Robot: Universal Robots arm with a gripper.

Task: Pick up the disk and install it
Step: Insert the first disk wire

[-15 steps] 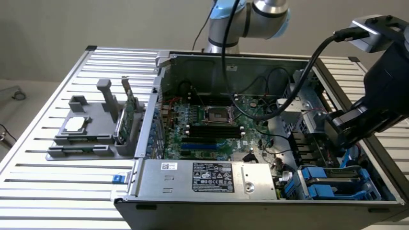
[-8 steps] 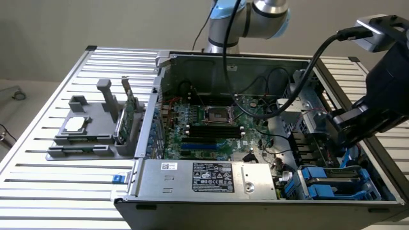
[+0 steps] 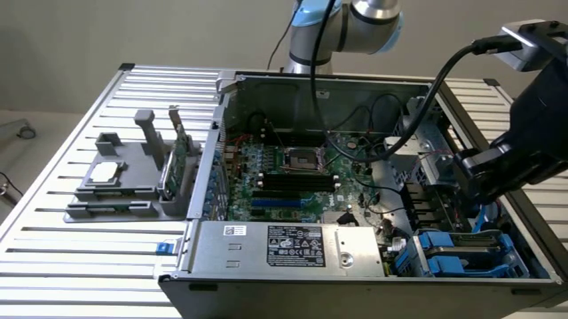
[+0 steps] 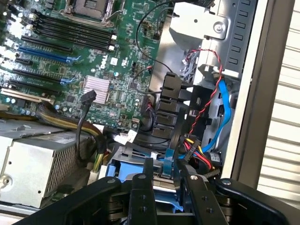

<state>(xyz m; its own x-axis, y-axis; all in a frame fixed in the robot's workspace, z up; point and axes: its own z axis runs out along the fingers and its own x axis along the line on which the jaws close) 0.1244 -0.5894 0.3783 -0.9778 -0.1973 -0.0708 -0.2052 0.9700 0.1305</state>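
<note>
The flat disk in its blue plastic carrier is standing on edge, showing me only a thin blue rim. It is hanging low in the corner of the open case just beside the grey metal power supply box, on that box's cabled end. Its silver face and white label are staying hidden from where I am standing.

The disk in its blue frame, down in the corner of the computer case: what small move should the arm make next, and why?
Probably a slow, short move straight down. The gripper hangs above the disk in the corner bay, and red, yellow and blue cables run close beside it, so going sideways might snag them. Whether it already grips the disk is unclear.
</note>
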